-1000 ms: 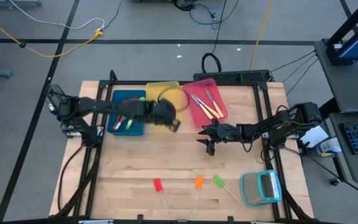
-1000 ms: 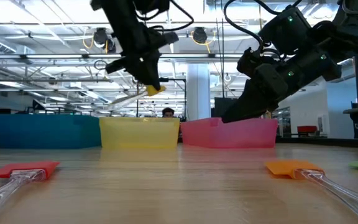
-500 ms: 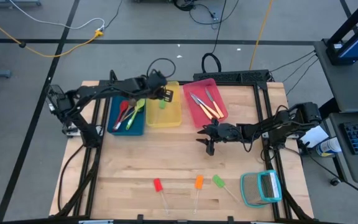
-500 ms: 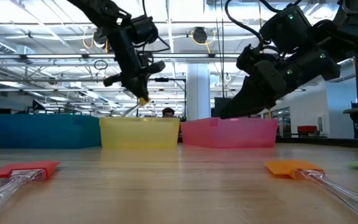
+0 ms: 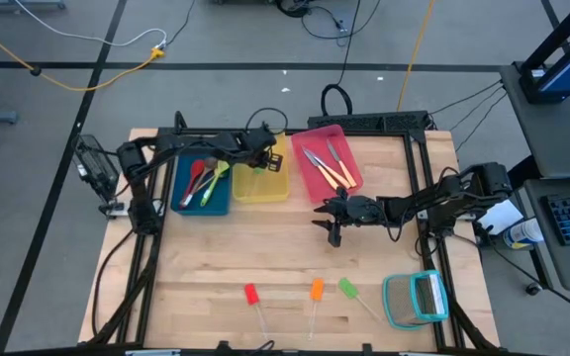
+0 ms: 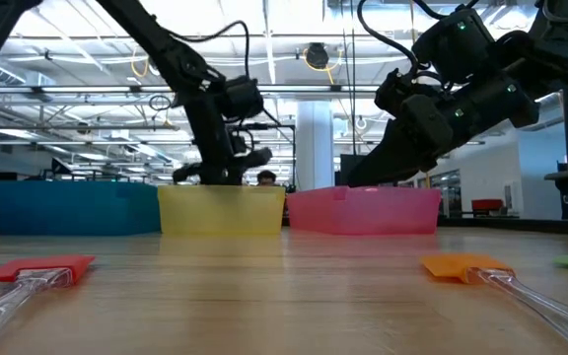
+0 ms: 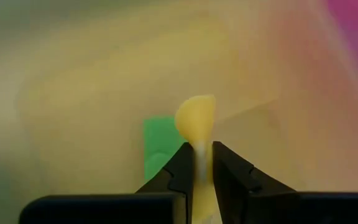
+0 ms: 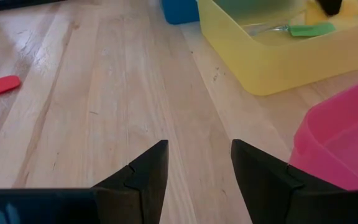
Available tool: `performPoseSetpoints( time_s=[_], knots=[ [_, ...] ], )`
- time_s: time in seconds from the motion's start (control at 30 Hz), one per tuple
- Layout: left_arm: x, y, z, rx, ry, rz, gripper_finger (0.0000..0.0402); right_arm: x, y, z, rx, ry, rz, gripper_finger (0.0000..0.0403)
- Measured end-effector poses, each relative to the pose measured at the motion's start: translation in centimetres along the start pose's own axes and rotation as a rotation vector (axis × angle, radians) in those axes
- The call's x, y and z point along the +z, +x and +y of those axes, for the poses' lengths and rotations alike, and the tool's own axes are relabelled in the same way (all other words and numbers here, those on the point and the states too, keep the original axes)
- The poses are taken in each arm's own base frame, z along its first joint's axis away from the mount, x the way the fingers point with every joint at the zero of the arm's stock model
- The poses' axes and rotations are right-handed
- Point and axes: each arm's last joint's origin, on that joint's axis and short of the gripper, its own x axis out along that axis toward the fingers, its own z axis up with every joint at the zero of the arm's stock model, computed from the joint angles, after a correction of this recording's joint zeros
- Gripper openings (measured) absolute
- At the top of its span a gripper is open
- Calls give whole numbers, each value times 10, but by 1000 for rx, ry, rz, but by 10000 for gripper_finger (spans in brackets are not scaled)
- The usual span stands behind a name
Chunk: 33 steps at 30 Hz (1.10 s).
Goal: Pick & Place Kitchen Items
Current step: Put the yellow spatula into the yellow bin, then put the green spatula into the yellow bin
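Left gripper (image 7: 199, 163), clenched on a yellow-headed stick (image 7: 196, 118) over the yellow bin (image 5: 277, 186), should lower before releasing; right gripper (image 8: 197, 163), spread open, waits at the bin's 4 o'clock.

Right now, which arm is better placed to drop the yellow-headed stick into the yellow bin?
The left. The left gripper is shut on the yellow-headed stick and is over the yellow bin. The right gripper is open, holds nothing, and hovers over bare table in front of the pink bin.
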Motion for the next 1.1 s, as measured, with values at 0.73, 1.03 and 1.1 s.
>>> performPoseSetpoints(
  time_s=[0.73, 1.03, 1.1],
  knots=[
    [-2, 17, 4, 22, 36, 23, 119, 0, 0, 0, -1, -15, 0, 171],
    [4, -20, -10, -117, 93, -21, 131, 1, 0, -3, -12, -14, -2, 171],
    [7, -37, -12, -143, 105, -50, 131, 1, 0, -3, -12, -14, -1, 171]
  ],
)
